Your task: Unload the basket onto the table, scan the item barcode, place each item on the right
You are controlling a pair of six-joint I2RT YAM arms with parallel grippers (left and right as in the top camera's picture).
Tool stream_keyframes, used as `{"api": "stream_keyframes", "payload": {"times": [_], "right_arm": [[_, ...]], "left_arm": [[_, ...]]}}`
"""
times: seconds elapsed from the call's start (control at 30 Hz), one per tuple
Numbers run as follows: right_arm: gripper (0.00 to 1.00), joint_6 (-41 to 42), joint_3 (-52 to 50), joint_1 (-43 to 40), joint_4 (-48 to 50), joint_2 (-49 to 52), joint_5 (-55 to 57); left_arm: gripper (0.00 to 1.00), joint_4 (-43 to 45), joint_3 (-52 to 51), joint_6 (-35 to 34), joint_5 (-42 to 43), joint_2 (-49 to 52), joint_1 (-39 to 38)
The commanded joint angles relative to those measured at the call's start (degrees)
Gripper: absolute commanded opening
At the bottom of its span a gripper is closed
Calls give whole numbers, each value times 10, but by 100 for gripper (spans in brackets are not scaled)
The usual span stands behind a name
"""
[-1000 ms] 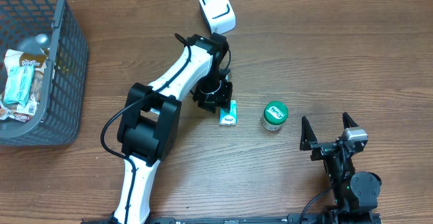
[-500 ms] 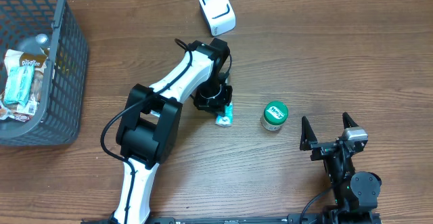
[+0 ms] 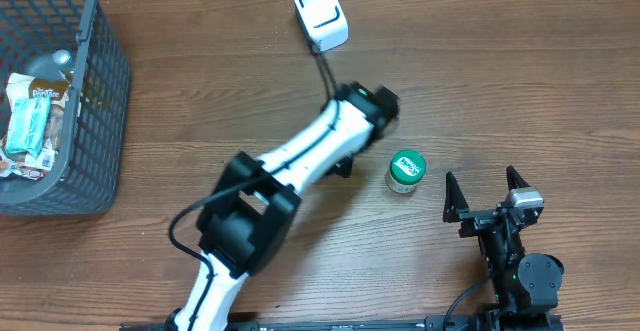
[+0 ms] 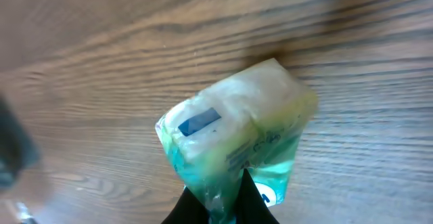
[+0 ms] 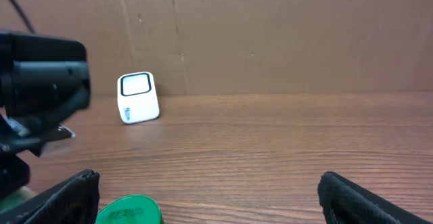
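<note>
One teal packet (image 4: 237,129) pinched at its edge by my left gripper (image 4: 220,198), my right gripper (image 3: 481,181) spread wide and empty, near the green-lidded jar (image 3: 406,170)

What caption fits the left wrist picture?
Left gripper pinches a teal-and-white packet over the wooden table.

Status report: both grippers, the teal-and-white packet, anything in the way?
Left gripper shut on teal-and-white plastic packet. Right gripper open, idle. Green-lidded jar beside left arm, not toward white box scanner.
</note>
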Motion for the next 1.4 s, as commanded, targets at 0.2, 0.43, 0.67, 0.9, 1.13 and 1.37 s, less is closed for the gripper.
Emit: {"api": "stream_keyframes", "payload": {"times": [0.2,0.43,0.67,0.9,1.13,1.37], "right_arm": [[100,-3,-6,-3,2,-5,1],[100,-3,-6,-3,2,-5,1],[100,-3,-6,-3,2,-5,1],[100,-3,-6,-3,2,-5,1],[100,-3,-6,-3,2,-5,1],[100,-3,-6,-3,2,-5,1]], "left_arm": [[4,-14,-15,-41,-150,75,-38],[4,-17,-16,-41,-149,85,-38],[7,-22,-14,-41,-137,85,-38],[17,-32,4,-41,-122,83,-37],[28,-32,14,-41,-94,83,-37],[30,-43,39,-41,-81,83,-37]]}}
